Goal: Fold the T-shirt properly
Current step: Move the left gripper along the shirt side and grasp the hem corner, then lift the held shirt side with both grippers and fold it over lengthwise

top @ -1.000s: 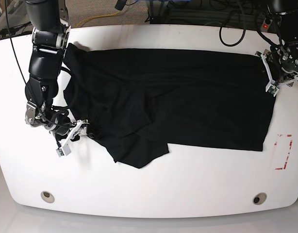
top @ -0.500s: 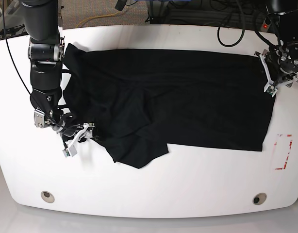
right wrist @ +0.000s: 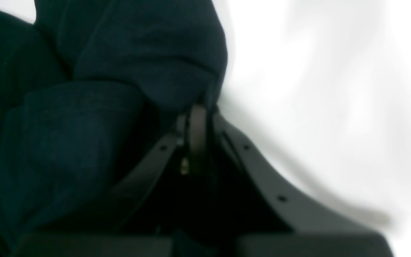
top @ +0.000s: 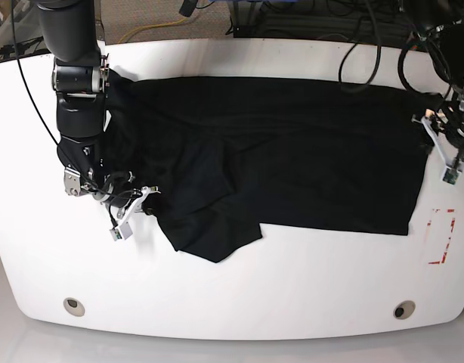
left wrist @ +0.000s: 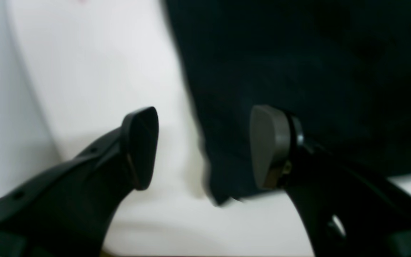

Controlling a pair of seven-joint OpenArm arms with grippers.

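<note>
The black T-shirt (top: 292, 151) lies spread across the white table (top: 239, 295), with a bunched fold (top: 213, 234) at its front left. My right gripper (top: 145, 206) is at the shirt's left front edge. In the right wrist view the right gripper (right wrist: 196, 114) is shut on a rounded fold of the T-shirt (right wrist: 148, 53). My left gripper (top: 437, 149) stands at the shirt's right edge. It is open (left wrist: 203, 146), one finger (left wrist: 141, 142) over bare table, the other (left wrist: 268, 146) over the T-shirt (left wrist: 316, 64), the cloth's edge between them.
A red marked rectangle (top: 441, 237) lies on the table right of the shirt's front corner. Two round holes (top: 74, 305) (top: 403, 309) sit near the front edge. Cables (top: 360, 45) trail at the back.
My right gripper slid right to the shirt's edge and closed on the cloth. My left arm moved toward the front along the shirt's right edge, its jaws staying open.
</note>
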